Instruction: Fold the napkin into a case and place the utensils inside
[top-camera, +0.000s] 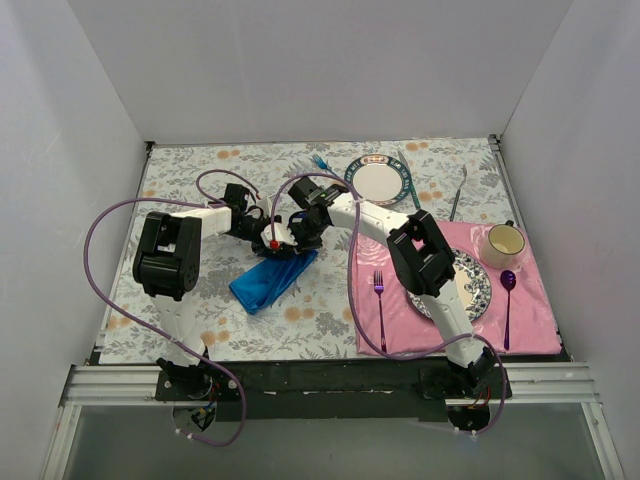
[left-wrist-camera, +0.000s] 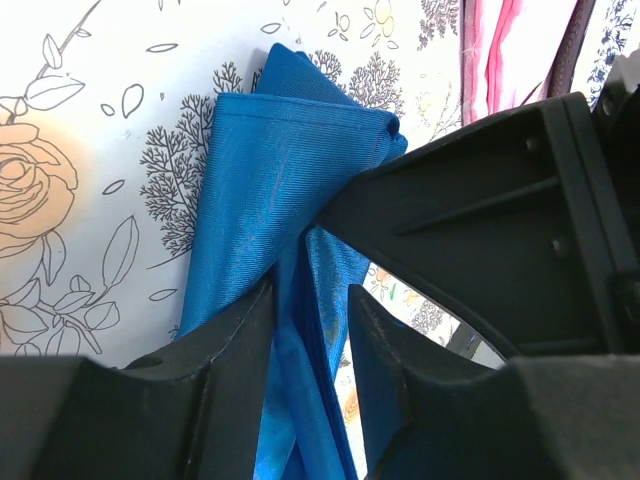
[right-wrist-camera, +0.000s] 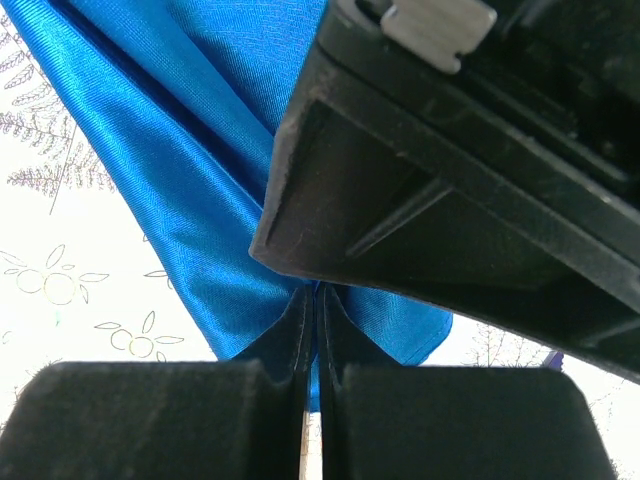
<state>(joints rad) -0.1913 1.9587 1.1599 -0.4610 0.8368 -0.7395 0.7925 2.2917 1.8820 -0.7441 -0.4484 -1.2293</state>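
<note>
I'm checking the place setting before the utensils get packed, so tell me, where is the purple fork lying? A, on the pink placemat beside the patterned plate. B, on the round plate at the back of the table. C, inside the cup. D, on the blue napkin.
A: the purple fork lies flat on the pink placemat beside the patterned plate, well apart from the blue napkin.

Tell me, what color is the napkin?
The napkin is plain bright blue, clearest in the left wrist view.

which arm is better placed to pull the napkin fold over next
Right, likely: the right gripper is shut on the napkin, while the left gripper has its jaws apart around it.
</note>
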